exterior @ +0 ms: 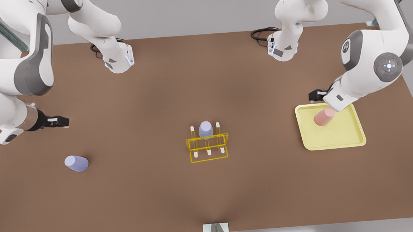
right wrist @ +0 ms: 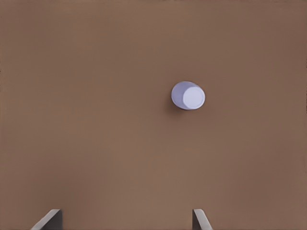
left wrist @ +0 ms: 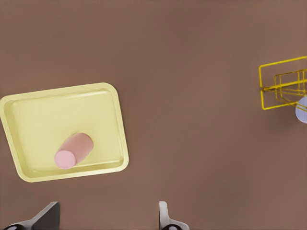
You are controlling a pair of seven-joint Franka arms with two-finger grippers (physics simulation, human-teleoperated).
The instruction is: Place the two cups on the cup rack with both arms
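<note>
pink cup [exterior: 324,117] upside down on tray, base up

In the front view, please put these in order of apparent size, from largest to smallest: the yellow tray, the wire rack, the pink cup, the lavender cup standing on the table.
1. Yellow tray, clearly largest.
2. Cup rack.
3. Pink cup and lavender cup: they look alike in size, so I do not rank them.

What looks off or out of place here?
A lavender cup already sits on a peg of the cup rack, though both grippers are open. The pink cup stands upside down on the tray beneath the left gripper; the loose lavender cup stands upside down near the right gripper.
</note>
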